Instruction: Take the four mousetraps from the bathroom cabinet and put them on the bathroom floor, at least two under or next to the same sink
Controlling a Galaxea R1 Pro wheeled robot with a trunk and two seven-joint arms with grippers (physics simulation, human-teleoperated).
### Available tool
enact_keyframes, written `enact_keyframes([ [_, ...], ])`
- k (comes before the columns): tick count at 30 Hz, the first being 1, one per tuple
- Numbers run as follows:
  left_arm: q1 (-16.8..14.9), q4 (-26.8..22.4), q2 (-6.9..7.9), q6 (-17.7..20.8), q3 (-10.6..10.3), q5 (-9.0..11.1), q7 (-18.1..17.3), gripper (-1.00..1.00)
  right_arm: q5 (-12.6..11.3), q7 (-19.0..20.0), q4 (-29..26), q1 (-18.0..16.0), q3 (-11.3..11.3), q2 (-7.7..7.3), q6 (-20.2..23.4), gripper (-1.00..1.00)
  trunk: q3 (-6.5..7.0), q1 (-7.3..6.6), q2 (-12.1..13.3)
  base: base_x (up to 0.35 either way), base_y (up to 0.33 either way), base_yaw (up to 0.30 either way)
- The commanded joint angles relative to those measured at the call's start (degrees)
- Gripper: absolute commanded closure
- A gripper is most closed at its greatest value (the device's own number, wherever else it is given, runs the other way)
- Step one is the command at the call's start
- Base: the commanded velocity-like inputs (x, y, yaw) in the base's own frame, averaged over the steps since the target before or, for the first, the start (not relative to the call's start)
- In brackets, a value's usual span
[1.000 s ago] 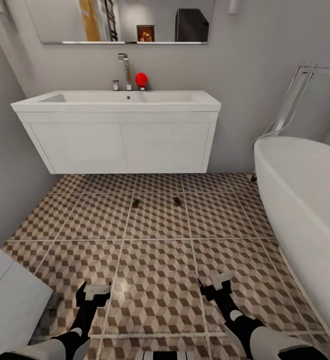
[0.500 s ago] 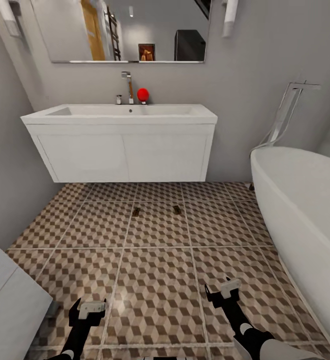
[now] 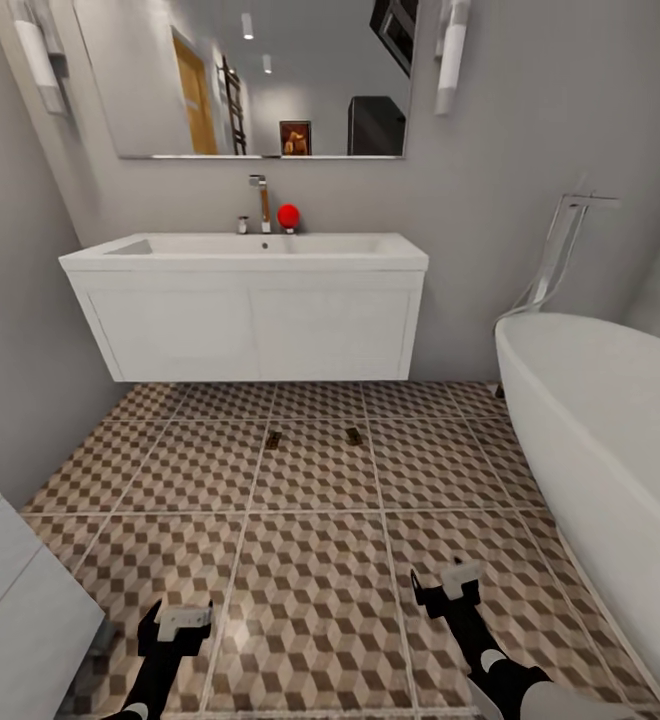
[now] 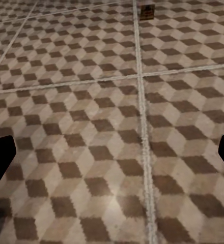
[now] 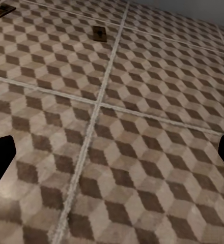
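Two small brown mousetraps lie on the cube-patterned bathroom floor in front of the white sink: one left, one right. In the left wrist view one mousetrap shows far ahead; in the right wrist view two lie far off, one and another. My left gripper hovers low over the tiles, open and empty. Open and empty as well, my right gripper hangs over the floor. The cabinet is in view under the sink.
A big white bathtub fills the right side, with a chrome floor faucet behind it. A white block stands at the near left. A red ball sits on the sink by the chrome tap. Grey walls close in left and behind.
The head view has tilted up and pulled back: sink and mirror sit lower in the picture. Both arms have dropped toward the bottom edge. The mousetraps lie where they were.
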Motion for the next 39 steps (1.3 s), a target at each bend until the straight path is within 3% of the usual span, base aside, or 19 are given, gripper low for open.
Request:
enact_keyframes([
  [1,-0.06,0.20,-0.03,-0.30,-0.49,0.40,0.08,-1.00,0.50,-0.57,0.05,-0.03,0.29,-0.01,-0.07,-1.00,0.18,-0.04,0.00,0.000,0.000,0.000],
  [12,0.16,0.20,-0.03,-0.30,-0.49,0.40,0.08,-1.00,0.45,-0.57,0.05,0.30,0.29,-0.01,-0.02,-1.00,2.62,-0.32,0.14,0.000,0.000,0.000],
  [28,0.20,0.12,-0.41,-0.22,-0.49,0.40,0.25,-1.00,0.45,-0.58,0.05,0.78,0.29,-0.01,0.11,-1.00,2.62,-0.32,0.14,0.000,0.000,0.000],
  [39,0.26,0.12,-0.47,-0.21,-0.49,0.40,0.25,-1.00,0.45,-0.57,0.05,2.24,0.29,-0.01,0.11,-1.00,5.01,-0.80,0.68,0.000,0.000,0.000],
])
